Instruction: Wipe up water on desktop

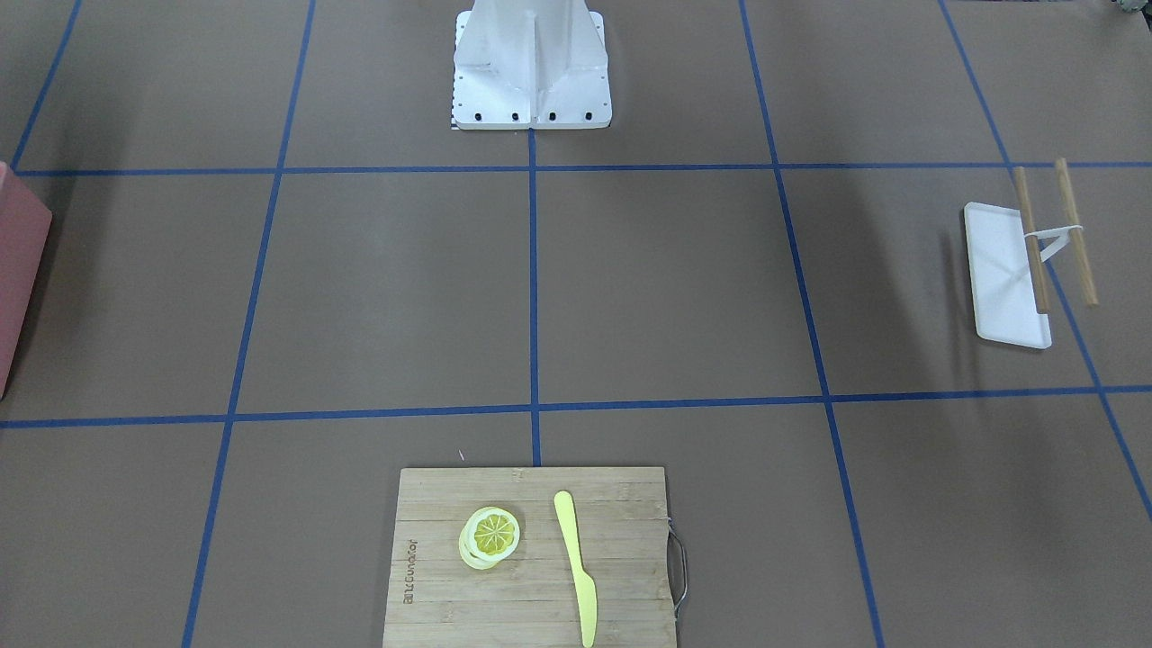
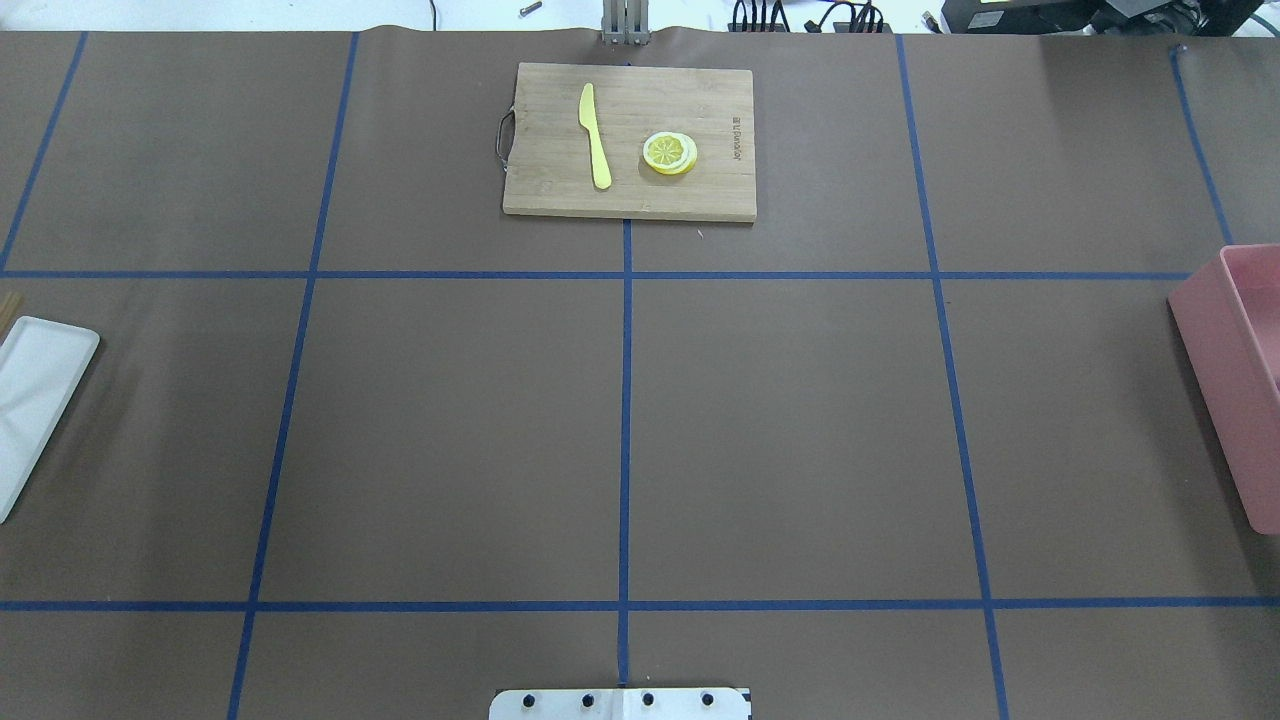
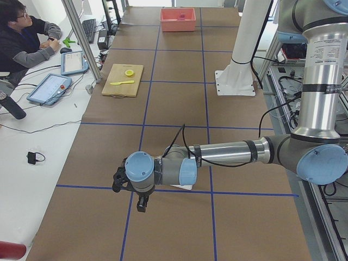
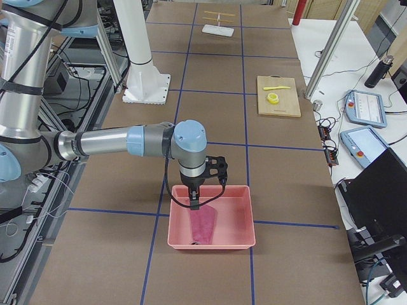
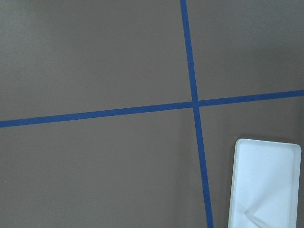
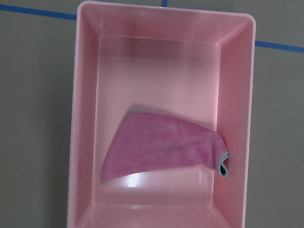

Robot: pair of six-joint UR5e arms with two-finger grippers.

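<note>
The desktop (image 2: 780,440) is a matte brown surface with a grid of blue tape lines. No water shows plainly on it; a faint curved mark (image 6: 40,88) lies beside the bin in the right wrist view. A pink cloth (image 6: 161,147) lies folded inside a pink bin (image 6: 85,118). My right gripper (image 4: 194,204) hangs just above the bin (image 4: 210,244), over the cloth (image 4: 203,223); I cannot tell if it is open. My left gripper (image 3: 142,205) hovers over the desktop near a tape crossing; I cannot tell if it is open.
A white tray (image 1: 1003,288) with a wooden stick rack (image 1: 1071,229) lies on my left side; the tray also shows in the left wrist view (image 5: 266,185). A bamboo cutting board (image 2: 630,190) at the far edge holds a yellow knife (image 2: 596,135) and lemon slices (image 2: 669,153). The robot base (image 1: 531,72) stands at the near middle.
</note>
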